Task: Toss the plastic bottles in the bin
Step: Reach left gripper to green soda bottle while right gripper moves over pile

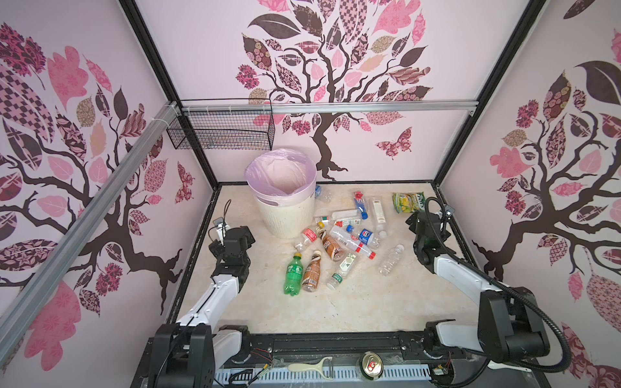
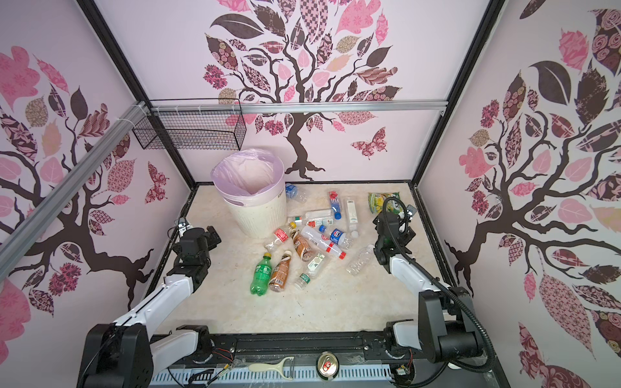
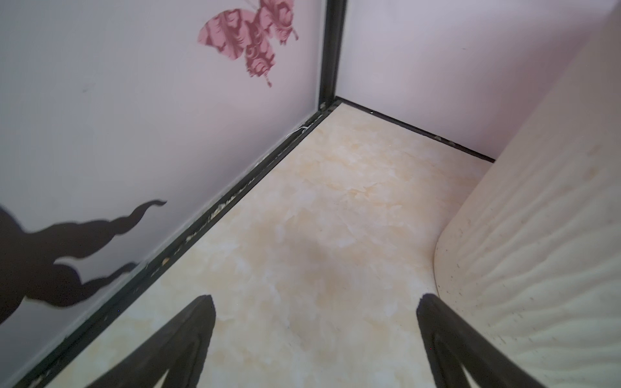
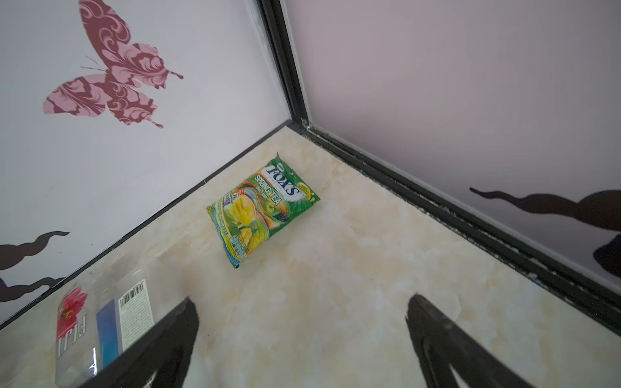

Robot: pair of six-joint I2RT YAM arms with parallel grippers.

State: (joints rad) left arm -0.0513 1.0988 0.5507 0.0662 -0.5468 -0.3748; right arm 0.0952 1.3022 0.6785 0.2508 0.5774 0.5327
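- Nearest, the green bottle (image 1: 293, 273) lies on the bench (image 1: 336, 309), cap pointing away.
- The other plastic bottles (image 1: 342, 236) lie heaped mid-bench between the arms; a clear bottle (image 1: 390, 259) lies just inward of the right arm (the nearer one), long axis slanting away.
- Left gripper (image 3: 316, 299) and right gripper (image 4: 302, 299) both gape, empty.
- Farthest, the bin (image 1: 289, 218) stands upright just beside the left gripper.

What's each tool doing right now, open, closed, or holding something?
Left tool: open, holding nothing, next to the bin.
Right tool: open, holding nothing.
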